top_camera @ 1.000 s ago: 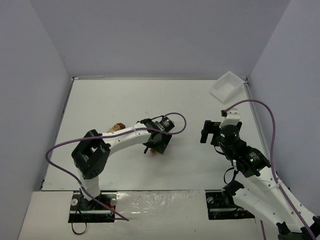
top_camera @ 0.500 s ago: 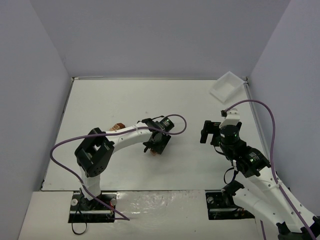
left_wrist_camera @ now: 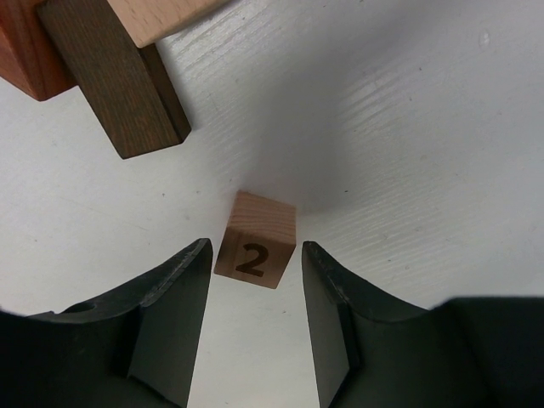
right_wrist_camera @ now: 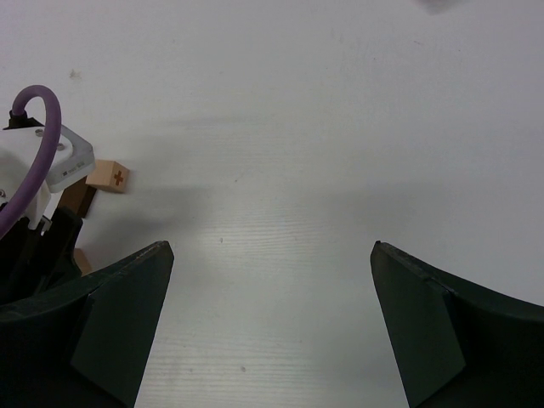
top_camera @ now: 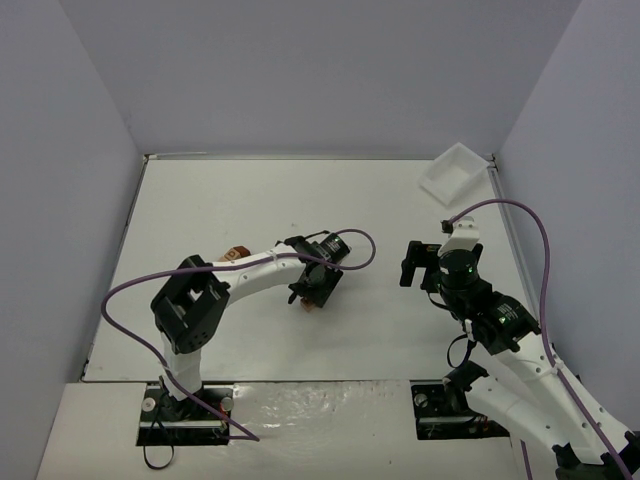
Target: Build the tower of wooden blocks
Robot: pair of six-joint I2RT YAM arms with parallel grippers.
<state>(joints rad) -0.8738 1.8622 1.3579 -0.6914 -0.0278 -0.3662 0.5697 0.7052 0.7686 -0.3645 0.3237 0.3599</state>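
Observation:
A pale cube printed "2" [left_wrist_camera: 255, 248] lies on the table between the fingertips of my left gripper [left_wrist_camera: 255, 246]. The jaws stand close on both sides of it, with a thin gap each side. Just beyond it are a dark brown block [left_wrist_camera: 119, 85], a pale block [left_wrist_camera: 166, 15] lying over it and a reddish block [left_wrist_camera: 24, 51]. From above, the left gripper [top_camera: 310, 292] points down at mid-table. The tower [top_camera: 236, 254], a small tan and red-brown cluster, shows beside the left forearm. My right gripper [right_wrist_camera: 270, 246] is open over bare table [top_camera: 412, 264].
A white tray [top_camera: 450, 172] sits at the far right corner. A pale cube with a dark brown plus sign [right_wrist_camera: 112, 176] lies by the left wrist. Walls close the table on three sides.
The left gripper's jaws have narrowed around the numbered cube, and the left arm's elbow has shifted slightly. The right arm has not moved.

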